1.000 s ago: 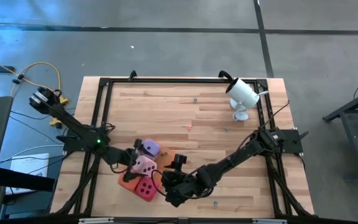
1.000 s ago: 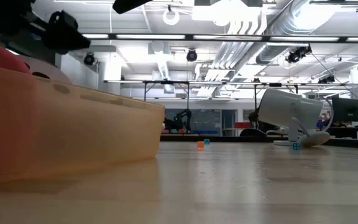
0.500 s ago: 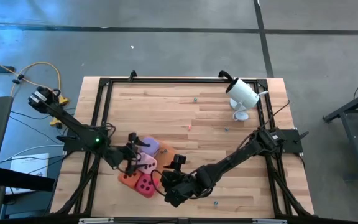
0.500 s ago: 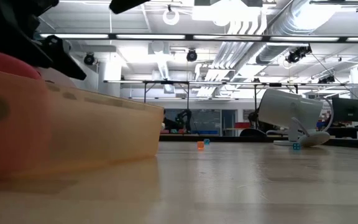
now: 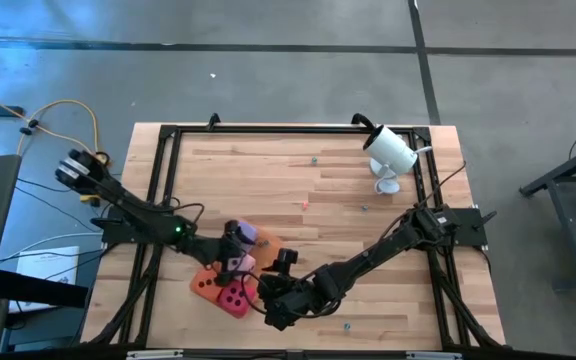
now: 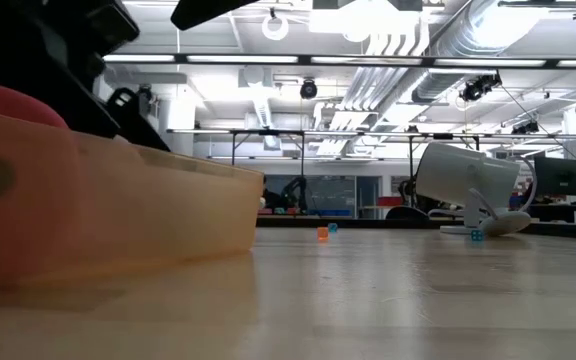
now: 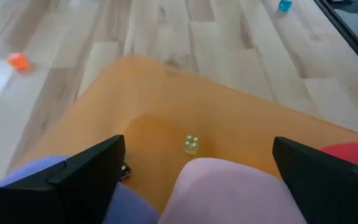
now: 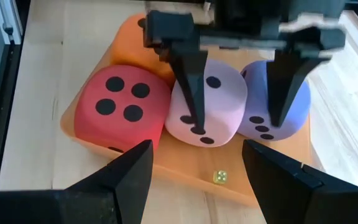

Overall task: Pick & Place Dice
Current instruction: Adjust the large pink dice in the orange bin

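Over the tray, left gripper hangs, fingers apart, straddling the pink die; magenta die and purple die touch it either side; right gripper waits nearby, half-open, empty. Step: grasping pink; next, lower squarely, close.

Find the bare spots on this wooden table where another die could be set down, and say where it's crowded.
Free: the bare wood between the black frame rail and the white camera on its stand. Crowded: the flat orange tray, filled by light pink, magenta and purple dice, with the left gripper above them and the right gripper alongside.
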Available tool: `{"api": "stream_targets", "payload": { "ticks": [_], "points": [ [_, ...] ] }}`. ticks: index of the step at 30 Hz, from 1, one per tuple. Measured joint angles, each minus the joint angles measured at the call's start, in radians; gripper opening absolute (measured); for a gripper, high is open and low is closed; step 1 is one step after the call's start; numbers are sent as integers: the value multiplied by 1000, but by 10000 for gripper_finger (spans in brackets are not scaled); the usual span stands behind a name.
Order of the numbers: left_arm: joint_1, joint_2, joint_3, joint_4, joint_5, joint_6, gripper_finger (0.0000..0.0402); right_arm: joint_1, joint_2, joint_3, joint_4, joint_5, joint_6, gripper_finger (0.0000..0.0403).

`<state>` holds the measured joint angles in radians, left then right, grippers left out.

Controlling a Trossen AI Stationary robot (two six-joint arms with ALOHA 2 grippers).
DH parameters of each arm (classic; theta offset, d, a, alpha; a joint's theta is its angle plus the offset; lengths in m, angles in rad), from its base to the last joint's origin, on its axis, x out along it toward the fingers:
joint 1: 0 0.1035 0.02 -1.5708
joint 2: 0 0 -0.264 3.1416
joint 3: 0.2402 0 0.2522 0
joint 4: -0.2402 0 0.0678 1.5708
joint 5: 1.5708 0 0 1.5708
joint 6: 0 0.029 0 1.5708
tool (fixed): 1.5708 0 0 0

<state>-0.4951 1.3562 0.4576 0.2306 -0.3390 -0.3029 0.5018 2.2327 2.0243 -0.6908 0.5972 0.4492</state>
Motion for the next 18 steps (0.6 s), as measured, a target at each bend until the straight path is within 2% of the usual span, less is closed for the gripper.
{"api": "stream_targets", "payload": {
  "ticks": [3, 8, 18],
  "points": [
    [24, 35, 1, 17, 33, 13, 397, 0, 0, 0, -1, 0, 0, 239],
    [6, 27, -3, 60, 24, 64, 397, 0, 0, 0, -3, 2, -1, 239],
    [-64, -209, -6, 18, 17, 163, 397, 14, 0, 0, -10, 27, -2, 239]
  ]
}}
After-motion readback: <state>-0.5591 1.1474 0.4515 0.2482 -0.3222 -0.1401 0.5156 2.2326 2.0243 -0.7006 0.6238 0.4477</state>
